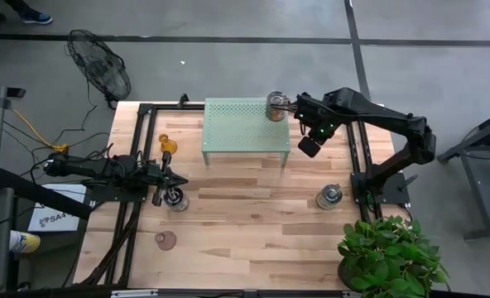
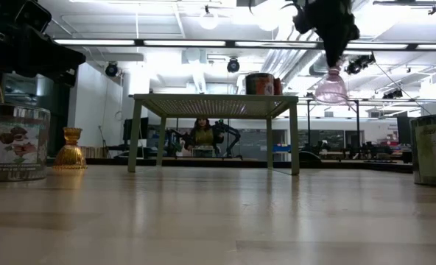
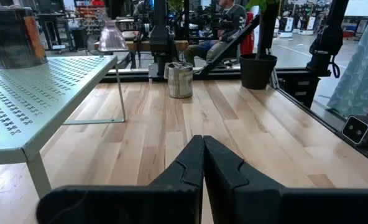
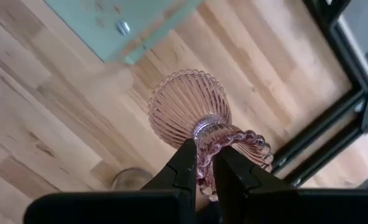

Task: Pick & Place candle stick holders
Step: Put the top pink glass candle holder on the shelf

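The right gripper (image 4: 201, 167) is closed on a pink glass holder (image 4: 193, 112), pinching its beaded rim and carrying it in the air just off the right edge of the green stand (image 1: 245, 124). 1 metal holder (image 1: 276, 105) sits on the stand's far right corner. The left gripper (image 3: 202, 163) hangs empty, jaws fully closed, well above the table (image 1: 253, 215) at the left, beside a metal holder (image 1: 177, 199). An amber holder (image 1: 167, 146) stands just left of the stand. Another metal holder (image 1: 329, 197) is on the right, and a pinkish glass holder (image 1: 165, 240) near the front left.
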Controlling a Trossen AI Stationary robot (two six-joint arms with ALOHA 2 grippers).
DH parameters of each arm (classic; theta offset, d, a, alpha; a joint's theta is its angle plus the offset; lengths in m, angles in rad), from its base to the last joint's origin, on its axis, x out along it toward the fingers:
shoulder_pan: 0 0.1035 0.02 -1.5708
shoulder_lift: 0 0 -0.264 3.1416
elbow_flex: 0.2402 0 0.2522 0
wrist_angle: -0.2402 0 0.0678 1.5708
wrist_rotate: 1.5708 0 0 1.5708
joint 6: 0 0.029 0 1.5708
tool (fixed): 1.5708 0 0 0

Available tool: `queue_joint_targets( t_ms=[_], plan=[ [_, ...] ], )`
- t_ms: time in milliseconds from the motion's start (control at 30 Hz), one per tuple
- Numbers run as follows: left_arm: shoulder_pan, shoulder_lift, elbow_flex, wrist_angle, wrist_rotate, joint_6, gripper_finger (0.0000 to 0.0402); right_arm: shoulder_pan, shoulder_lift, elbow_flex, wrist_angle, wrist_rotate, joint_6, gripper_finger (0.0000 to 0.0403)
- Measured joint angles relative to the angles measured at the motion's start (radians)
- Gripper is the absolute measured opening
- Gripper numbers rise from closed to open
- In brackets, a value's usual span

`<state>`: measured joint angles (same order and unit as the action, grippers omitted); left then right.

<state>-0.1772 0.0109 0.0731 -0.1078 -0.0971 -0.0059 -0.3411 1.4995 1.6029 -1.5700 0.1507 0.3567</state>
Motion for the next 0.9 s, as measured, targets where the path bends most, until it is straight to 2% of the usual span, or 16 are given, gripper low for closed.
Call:
queue_joint_targets(
  t_ms=[567,900],
  plan=[
    [0.0,0.0,0.0,0.0,0.0,0.0,0.0001,0.049,0.219,0.351,-0.001,0.039,-0.154,0.0027],
    [0.0,0.0,0.0,0.0,0.0,0.0,0.0001,0.081,0.29,0.454,0.005,0.037,-0.277,0.0027]
  ],
)
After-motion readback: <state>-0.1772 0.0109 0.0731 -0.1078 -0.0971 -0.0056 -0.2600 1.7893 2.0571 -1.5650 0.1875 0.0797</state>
